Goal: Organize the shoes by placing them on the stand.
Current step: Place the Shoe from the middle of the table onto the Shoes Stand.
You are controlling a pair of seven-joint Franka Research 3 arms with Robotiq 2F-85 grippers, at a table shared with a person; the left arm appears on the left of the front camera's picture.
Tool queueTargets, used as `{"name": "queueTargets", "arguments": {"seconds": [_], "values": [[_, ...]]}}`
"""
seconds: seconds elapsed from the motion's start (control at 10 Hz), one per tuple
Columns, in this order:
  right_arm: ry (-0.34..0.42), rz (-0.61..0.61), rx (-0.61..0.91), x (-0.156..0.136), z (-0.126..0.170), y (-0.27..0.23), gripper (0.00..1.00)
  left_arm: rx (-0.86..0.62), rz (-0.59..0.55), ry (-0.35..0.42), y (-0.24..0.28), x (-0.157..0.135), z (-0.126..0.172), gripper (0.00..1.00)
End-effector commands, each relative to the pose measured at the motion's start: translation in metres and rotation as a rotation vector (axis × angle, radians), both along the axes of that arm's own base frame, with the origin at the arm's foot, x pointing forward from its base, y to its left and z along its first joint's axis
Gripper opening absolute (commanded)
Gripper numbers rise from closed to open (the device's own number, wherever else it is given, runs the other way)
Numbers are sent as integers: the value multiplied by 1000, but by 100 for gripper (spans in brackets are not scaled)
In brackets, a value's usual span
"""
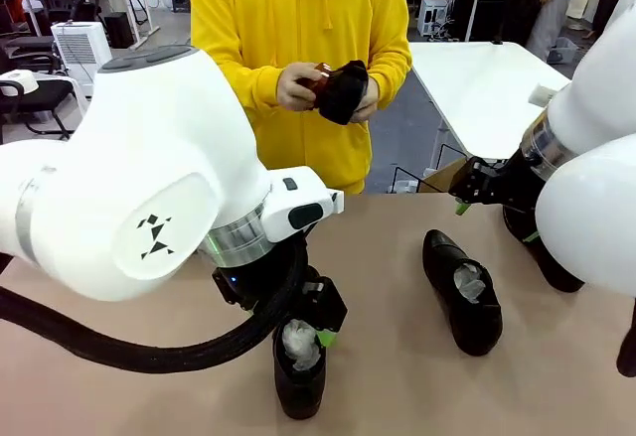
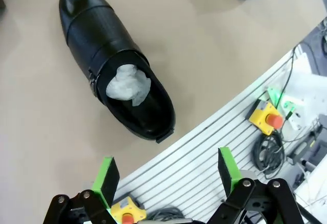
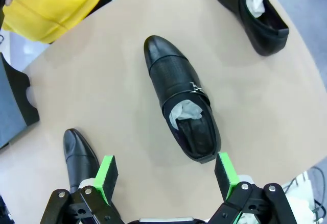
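The tan worktop (image 1: 388, 376) carries three black shoes (image 1: 462, 292). A person (image 1: 298, 19) in yellow stands beyond it, holding another shoe (image 1: 343, 88) in both hands.

In the left wrist view the left fingers (image 2: 107, 179) are spread wide with nothing between them. One shoe (image 2: 112, 60), with white paper (image 2: 127, 83) in its mouth, lies ahead of the tips and off toward the finger at picture left, heel nearest and toe pointing away.

The right fingers (image 3: 106, 175) are likewise wide apart and hold nothing. A shoe (image 3: 181, 99) lies just ahead of them, its heel close to the tip at picture right. Another (image 3: 79, 155) lies beside the other finger, and a third (image 3: 253, 9) lies well beyond.
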State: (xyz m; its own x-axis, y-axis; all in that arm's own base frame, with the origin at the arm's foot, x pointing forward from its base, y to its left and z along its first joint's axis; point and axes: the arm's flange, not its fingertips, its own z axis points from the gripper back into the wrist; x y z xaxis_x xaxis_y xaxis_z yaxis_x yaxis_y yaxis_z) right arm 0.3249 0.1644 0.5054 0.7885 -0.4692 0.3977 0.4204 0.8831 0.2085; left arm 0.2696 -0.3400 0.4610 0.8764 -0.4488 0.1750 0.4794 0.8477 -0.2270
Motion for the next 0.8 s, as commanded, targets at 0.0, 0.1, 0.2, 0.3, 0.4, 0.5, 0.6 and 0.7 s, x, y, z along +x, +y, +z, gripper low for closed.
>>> {"name": "queueTargets", "arguments": {"seconds": [0.0,0.1,0.2,0.3,0.4,0.5,0.6,0.7], "values": [[-7,15,23,4,1,-1,100,9,143,48,-29,-4,4,100],[-7,15,23,4,1,-1,100,15,183,84,-51,-10,-1,100],[-7,15,23,4,1,-1,100,40,258,77,-69,-13,-12,100],[-7,15,23,4,1,-1,100,93,307,96,-78,-16,-24,100],[-7,15,23,4,1,-1,100,137,339,86,-84,-19,-35,100],[-7,15,23,4,1,-1,100,163,355,63,-90,-22,-45,100],[-7,15,23,4,1,-1,100,178,377,11,-94,-20,-54,100],[-7,15,23,4,1,-1,100,179,397,-15,-96,-17,-60,100]]}}
